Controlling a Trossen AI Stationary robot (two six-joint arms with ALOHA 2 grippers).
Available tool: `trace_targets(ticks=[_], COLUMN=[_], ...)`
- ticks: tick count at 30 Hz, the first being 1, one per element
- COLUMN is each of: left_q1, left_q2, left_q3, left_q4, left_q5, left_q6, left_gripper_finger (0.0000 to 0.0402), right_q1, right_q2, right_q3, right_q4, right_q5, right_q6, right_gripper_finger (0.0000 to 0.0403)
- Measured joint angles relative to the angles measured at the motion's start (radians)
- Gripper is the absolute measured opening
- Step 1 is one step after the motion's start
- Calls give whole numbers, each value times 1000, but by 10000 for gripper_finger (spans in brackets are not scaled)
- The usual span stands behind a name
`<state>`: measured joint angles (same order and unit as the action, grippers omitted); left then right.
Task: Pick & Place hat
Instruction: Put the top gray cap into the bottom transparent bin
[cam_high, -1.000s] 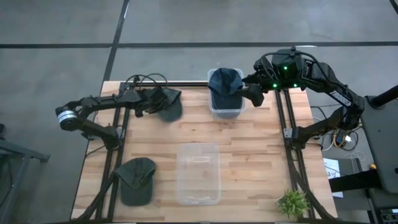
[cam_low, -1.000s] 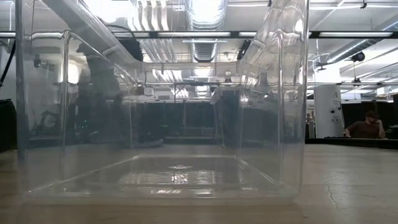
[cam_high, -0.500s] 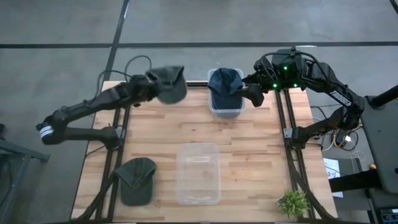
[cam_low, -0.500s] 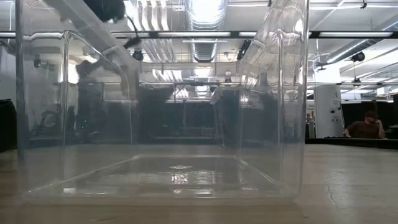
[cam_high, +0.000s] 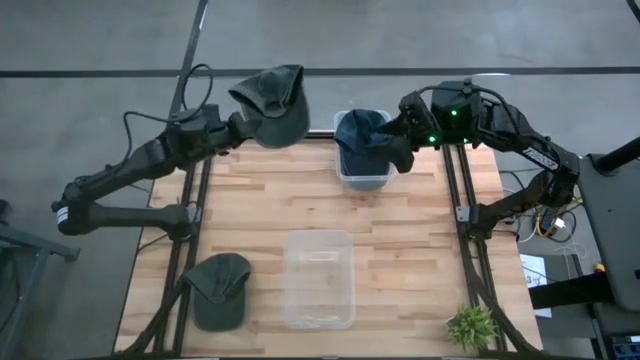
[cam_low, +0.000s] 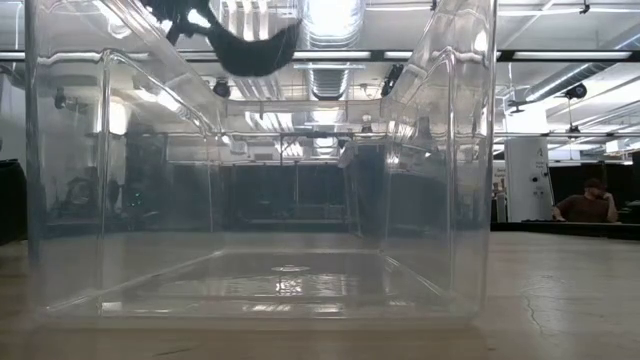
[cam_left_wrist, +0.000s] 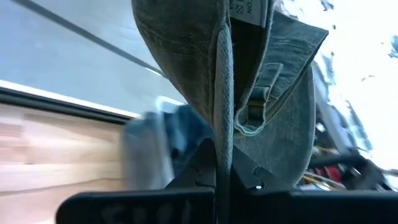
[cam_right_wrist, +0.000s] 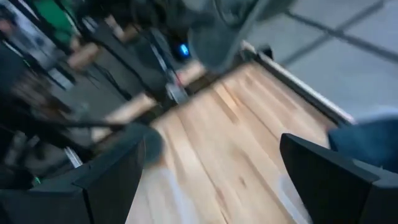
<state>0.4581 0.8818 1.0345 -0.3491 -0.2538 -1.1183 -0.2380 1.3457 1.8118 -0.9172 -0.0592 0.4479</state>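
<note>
PROGRESS: 1 blue hat (cam_high: 362, 131) already lodged in small bin (cam_high: 364, 176) | left tool (cam_high: 240, 122) clamped tight on grey-green hat (cam_high: 272, 103), held aloft past the worktop (cam_high: 400, 260) far edge | right tool (cam_high: 400, 150) spread wide, empty, beside small bin | LEFT: grey-green hat to be placed; 3rd hat (cam_high: 220, 288) unpicked near large clear bin (cam_high: 320, 280)
</note>
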Motion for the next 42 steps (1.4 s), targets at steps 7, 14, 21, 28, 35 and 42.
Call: trace_targets(ticks=[7,14,21,28,35,42], left_q1=[-140,-298,-380,-422,-422,-422], left_q2=[9,32,48,48,49,71], left_q3=[73,111,109,109,115,128], left_q4=[0,1,-4,-13,-1,38], left_q5=[-11,-171,-208,-210,-212,-202], left_q6=[11,45,56,78,83,106], left_gripper_finger=[3,3,3,3,3,3], right_q1=[12,90,155,199,212,229], right_q2=[22,133,234,241,214,216], right_q3=[1,0,0,0,0,0], right_q4=[287,312,355,375,364,318], right_q5=[2,114,210,354,394,406], right_q6=[158,261,325,331,357,341], right_gripper_finger=[366,366,356,301,195,26])
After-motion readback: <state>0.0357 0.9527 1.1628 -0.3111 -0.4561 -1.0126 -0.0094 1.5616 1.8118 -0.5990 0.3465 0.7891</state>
